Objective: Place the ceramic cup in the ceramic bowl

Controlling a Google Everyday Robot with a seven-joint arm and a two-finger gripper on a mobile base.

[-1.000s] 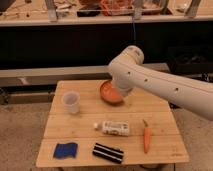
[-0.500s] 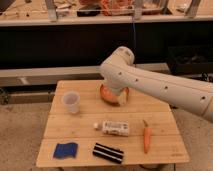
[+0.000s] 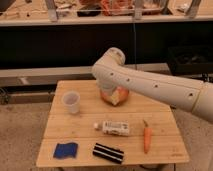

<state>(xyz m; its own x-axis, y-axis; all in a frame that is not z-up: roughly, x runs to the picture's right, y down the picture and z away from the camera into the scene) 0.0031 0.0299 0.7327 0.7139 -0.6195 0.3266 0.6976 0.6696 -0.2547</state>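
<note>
The white ceramic cup (image 3: 71, 102) stands upright on the left part of the wooden table (image 3: 165, 120), by itself. The orange ceramic bowl (image 3: 119, 96) sits at the table's back middle, largely covered by my arm. My white arm (image 3: 150, 87) reaches in from the right, bends at a joint (image 3: 111, 57) above the bowl and points down, still well above it. My gripper (image 3: 109, 94) is raised over the bowl's left side, about a hand's width to the right of the cup, and mostly hidden by the arm.
A white bottle with a label (image 3: 112, 128) lies in the table's middle. A carrot (image 3: 146, 138) lies at the right front. A blue sponge (image 3: 66, 149) and a black striped object (image 3: 108, 153) lie along the front edge. A dark shelf unit stands behind the table.
My arm has swung to the left, so its bend now sits over the bowl's left side and nearer the cup. The cup, bowl and other things have not moved.
</note>
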